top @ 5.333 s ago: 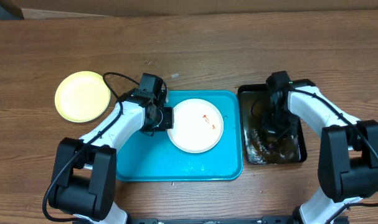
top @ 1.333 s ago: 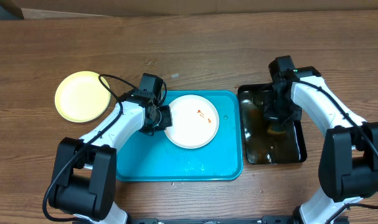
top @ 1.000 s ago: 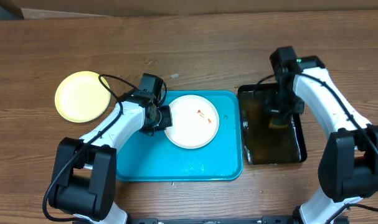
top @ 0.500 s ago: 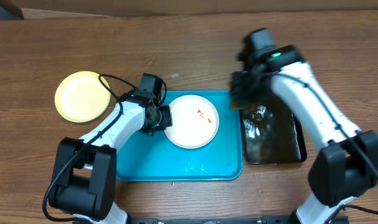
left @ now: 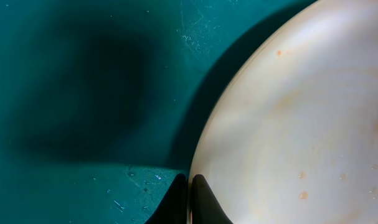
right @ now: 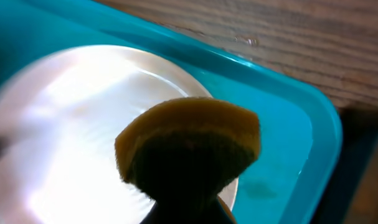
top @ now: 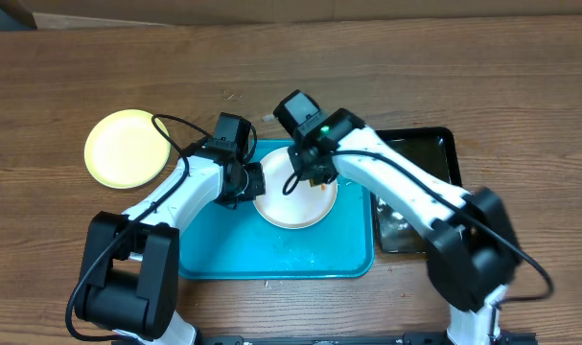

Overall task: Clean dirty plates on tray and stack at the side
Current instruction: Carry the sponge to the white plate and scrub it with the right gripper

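1. Whereas the right arm hung over the black tray (top: 432, 146) a second ago, it now reaches left across the wooden table (top: 463, 67) to the teal tray (top: 223, 251), which lies at the near middle and has not moved.
2. The black tray, just right of the teal one, now shows its far end uncovered.
3. The white plate (top: 283, 209) sits in the far right part of the teal tray, where it was before. The left wrist view shows small orange specks on it.
4. The yellow-green plate (top: 128, 147) lies on the table to the far left, apart from the teal tray, unchanged.
5. The left gripper (top: 255, 182) stays pinched on the white plate's left rim.
6. The right gripper (top: 313, 180) is now above the plate's far right part, clamped on the sponge (right: 189, 143).
7. The sponge, yellow, has left the black tray. I cannot tell whether it touches the plate.
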Robot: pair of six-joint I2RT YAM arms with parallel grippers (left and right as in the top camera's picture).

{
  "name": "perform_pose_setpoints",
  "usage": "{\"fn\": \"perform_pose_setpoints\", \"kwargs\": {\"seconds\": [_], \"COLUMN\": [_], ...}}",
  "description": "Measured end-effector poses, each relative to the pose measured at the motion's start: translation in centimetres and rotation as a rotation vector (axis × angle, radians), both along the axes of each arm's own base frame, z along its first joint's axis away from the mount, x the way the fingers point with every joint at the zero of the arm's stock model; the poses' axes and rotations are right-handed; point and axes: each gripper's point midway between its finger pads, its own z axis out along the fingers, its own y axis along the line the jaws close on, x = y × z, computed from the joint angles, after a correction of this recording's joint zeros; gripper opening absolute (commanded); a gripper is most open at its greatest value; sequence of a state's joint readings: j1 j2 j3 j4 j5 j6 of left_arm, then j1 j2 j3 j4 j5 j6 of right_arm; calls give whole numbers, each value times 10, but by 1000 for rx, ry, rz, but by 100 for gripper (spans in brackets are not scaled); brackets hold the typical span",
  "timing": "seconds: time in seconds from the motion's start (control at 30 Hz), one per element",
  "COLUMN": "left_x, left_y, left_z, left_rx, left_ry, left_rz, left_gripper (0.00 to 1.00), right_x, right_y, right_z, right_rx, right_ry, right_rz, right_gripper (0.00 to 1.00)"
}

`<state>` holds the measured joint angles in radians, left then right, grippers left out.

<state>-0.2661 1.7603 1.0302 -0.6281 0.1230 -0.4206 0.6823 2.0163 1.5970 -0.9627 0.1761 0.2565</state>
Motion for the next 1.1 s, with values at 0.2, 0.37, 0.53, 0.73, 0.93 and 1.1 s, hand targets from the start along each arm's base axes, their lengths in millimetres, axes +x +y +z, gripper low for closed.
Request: {"fn": "perform_pose_setpoints", "kwargs": {"seconds": [0.2,0.37,0.53,0.73,0.93,1.1], "left_x": [0,0,0,0,0,-1], "left_y": [0,0,0,0,0,1], "left_z": [0,0,0,0,0,0], "left_rx": [0,0,0,0,0,2], "left_ry": [0,0,0,0,1,5], "left_rz": [0,0,0,0,0,2], "left_gripper": [4,4,4,4,4,4], "right_x": [-1,-1,-2,-5,-5,-9], "right_y": [-8,-10,-12,-11,-2,18], "right_z": [-45,-50,-50,-60,-64,-63], "right_rx": [-86,-98,-99,-65,46,169], "right_ry": [60,64,70,70,83,141], "right_rz": [-18,-29,-52,-125,-170,-149], "right_gripper": [22,8,4,4,4,4]}}
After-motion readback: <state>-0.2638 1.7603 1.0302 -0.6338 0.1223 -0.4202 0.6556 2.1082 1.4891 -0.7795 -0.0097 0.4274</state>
